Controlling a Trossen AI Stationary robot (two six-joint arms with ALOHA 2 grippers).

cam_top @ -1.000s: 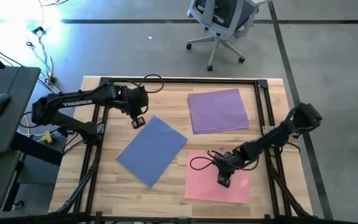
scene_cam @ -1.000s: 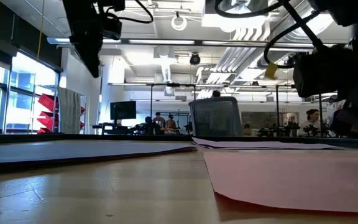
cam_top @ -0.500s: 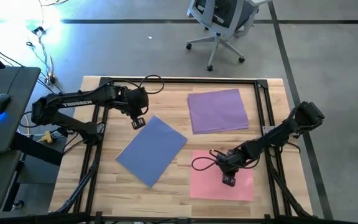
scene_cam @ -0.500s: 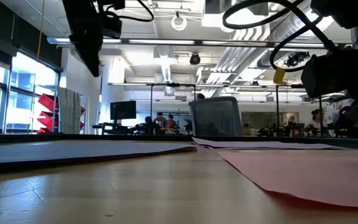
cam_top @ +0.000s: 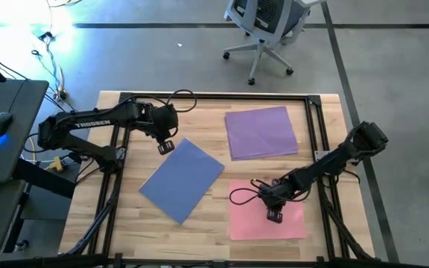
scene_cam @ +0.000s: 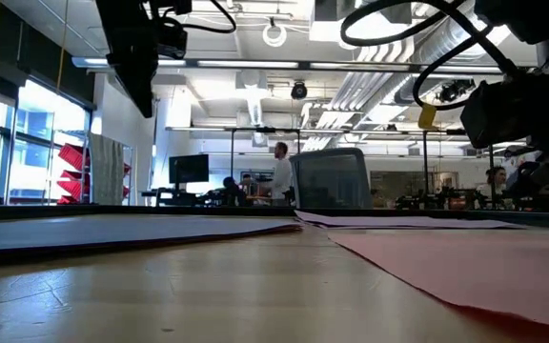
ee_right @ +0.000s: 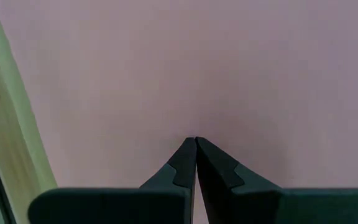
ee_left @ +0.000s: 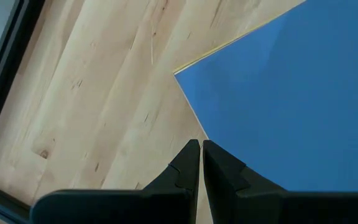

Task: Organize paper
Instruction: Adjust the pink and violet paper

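The pink sheet (cam_top: 268,220) lies flat at the lower right of the table (cam_top: 125,223), with the purple sheet (cam_top: 261,132) above it toward the upper right and the blue sheet (cam_top: 182,179) skewed at the centre, a thin yellow edge peeking from under it in the left wrist view. The right gripper (cam_top: 275,216) sits on the pink sheet, fingers pressed together and gripping nothing, tips apparently down on the paper. To drag it well I'd keep that downward pressure light and even and move slowly, so the sheet slides rather than buckles. The left gripper (cam_top: 165,146), fingers also closed and empty, hovers by the blue sheet's upper corner.
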